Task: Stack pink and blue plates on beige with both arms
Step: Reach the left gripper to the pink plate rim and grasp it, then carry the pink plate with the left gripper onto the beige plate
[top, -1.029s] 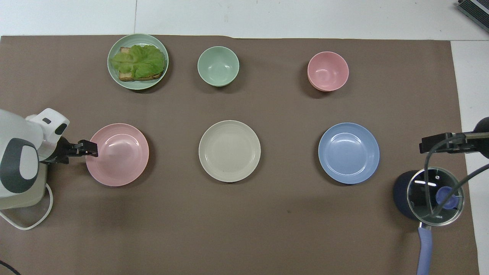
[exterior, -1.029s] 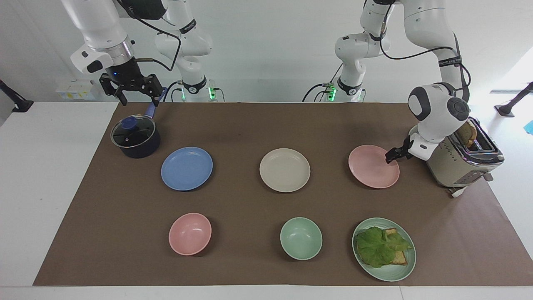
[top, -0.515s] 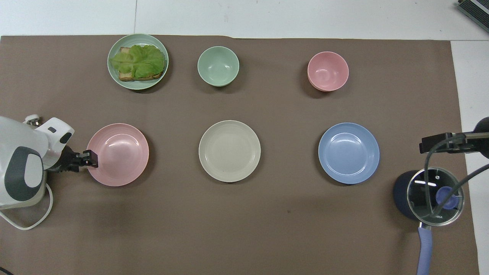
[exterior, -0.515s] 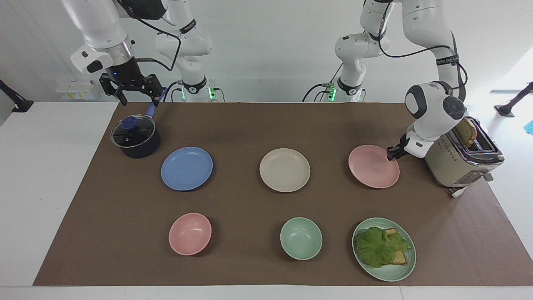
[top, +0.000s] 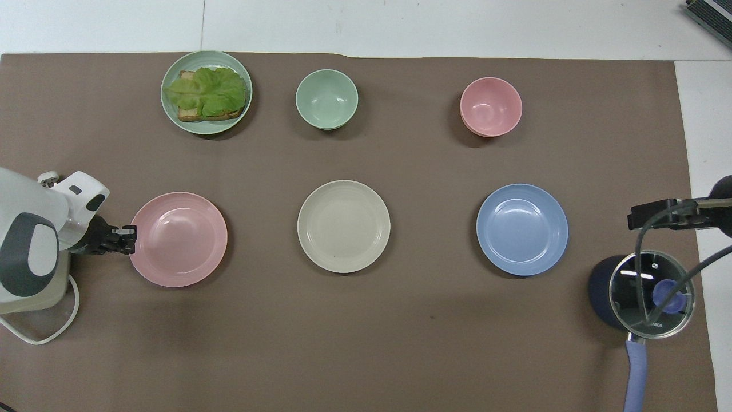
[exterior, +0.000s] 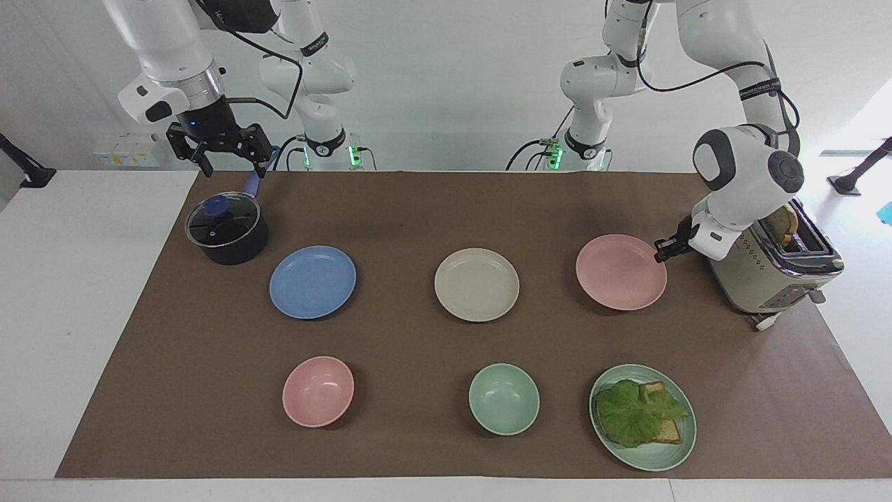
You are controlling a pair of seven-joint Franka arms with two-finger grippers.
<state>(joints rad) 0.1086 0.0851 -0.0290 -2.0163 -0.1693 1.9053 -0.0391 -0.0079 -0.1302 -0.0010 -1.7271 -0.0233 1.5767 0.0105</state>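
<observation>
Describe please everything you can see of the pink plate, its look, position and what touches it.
The pink plate is a shallow, round, pale pink dish with a glossy surface and faint rings inside its rim. It is empty. The left gripper is shut on its rim at the edge toward the toaster, and the plate looks slightly lifted on that side, a shadow showing beneath it. It is beside the beige plate, toward the left arm's end of the table, and nearer to the robots than the green plate with the sandwich.

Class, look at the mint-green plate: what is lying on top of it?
On the mint-green plate lies toast, mostly covered by a lettuce leaf. Whether anything lies between leaf and toast cannot be seen.
</observation>
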